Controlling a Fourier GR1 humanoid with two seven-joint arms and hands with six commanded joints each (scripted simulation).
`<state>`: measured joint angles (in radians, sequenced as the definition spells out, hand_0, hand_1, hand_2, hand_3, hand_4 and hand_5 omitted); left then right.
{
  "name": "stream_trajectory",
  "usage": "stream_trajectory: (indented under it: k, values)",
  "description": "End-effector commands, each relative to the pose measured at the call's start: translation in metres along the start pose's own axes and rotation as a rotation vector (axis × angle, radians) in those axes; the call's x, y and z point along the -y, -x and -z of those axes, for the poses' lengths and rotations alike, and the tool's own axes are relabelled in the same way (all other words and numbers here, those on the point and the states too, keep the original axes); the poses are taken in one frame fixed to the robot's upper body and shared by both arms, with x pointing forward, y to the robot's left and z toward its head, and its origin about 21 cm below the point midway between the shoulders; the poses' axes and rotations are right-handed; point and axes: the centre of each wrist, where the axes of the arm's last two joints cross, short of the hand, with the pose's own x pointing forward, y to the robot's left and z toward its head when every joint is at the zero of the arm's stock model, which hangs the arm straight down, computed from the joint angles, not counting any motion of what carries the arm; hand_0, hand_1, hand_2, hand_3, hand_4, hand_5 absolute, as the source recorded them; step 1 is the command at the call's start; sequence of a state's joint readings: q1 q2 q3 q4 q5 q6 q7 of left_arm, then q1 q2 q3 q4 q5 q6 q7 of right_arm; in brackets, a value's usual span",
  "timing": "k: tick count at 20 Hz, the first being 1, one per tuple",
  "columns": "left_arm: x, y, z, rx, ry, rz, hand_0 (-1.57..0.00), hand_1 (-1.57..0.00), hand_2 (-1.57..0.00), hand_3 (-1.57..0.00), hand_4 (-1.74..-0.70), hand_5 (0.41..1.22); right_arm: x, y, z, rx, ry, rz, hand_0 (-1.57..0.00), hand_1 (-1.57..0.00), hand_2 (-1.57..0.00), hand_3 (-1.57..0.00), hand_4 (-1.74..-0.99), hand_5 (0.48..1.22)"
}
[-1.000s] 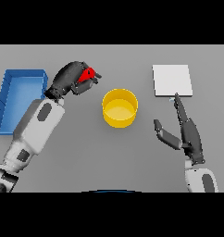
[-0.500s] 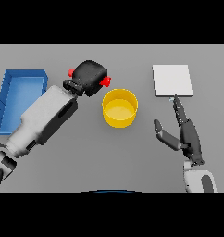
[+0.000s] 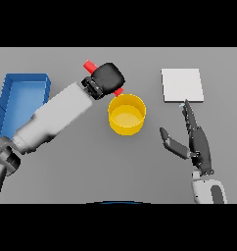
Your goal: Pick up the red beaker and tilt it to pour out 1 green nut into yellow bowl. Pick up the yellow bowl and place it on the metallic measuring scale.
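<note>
My left hand [image 3: 108, 77] is shut on the red beaker [image 3: 90, 65], which lies tilted with its lower end [image 3: 118, 91] right at the far left rim of the yellow bowl [image 3: 127, 114]. Most of the beaker is hidden by my hand; only its two red ends show. No green nut is visible. The bowl stands on the table at the centre. The metallic measuring scale [image 3: 182, 85], a pale square plate, lies at the far right. My right hand [image 3: 197, 142] is open, fingers straight, on the table just in front of the scale and to the right of the bowl.
A blue tray [image 3: 21, 100] sits at the left edge of the table, beside my left forearm [image 3: 52, 117].
My left hand has carried the red beaker to the right and tipped it further, bringing its lower end to the bowl's rim. The right hand has barely moved.
</note>
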<state>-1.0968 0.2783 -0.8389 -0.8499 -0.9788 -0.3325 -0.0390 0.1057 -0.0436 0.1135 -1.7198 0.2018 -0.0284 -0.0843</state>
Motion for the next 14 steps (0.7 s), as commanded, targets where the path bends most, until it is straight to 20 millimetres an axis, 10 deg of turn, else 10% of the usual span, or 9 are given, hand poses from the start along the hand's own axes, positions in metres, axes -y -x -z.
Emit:
stream_trajectory:
  k: [1,14]
  values:
    - [-0.006,-0.003,0.004,0.0,0.005,0.045,-1.57,-1.57,-1.57,-1.5,-1.73,1.22,-0.004,0.001,0.001,-0.009,0.0,-0.009,0.0,0.0,0.0,0.0,-1.213,0.591]
    - [-0.02,-0.014,0.012,0.082,0.065,0.559,-1.57,-1.57,-1.57,-1.57,-1.73,1.221,0.002,-0.001,0.001,0.022,0.006,-0.017,0.0,0.0,0.0,0.0,-1.136,0.578]
